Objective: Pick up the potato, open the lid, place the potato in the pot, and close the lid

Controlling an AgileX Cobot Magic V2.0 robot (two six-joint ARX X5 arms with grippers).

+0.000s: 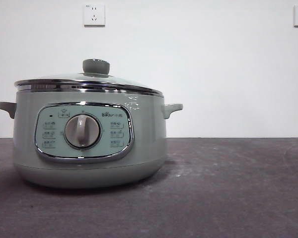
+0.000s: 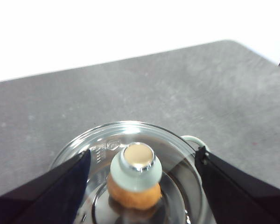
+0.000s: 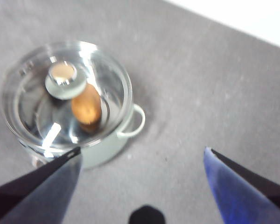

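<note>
Sage-green electric pot (image 1: 89,148) with chrome-framed control panel and central dial (image 1: 82,131), standing on the grey worktop (image 1: 228,188). The glass lid (image 2: 130,140), chrome-rimmed with a pale green knob (image 2: 136,167), sits closed on the pot. The orange-brown, smooth oval potato (image 3: 86,107) lies inside, visible through the glass. Left end effector (image 2: 142,186) hangs above the lid, jaws spread wide, empty; right end effector (image 3: 142,186) is off to one side, likewise wide open and empty.

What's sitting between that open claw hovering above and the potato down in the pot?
The glass lid, closed on the pot; the left wrist view shows the potato through it, under the knob.
</note>
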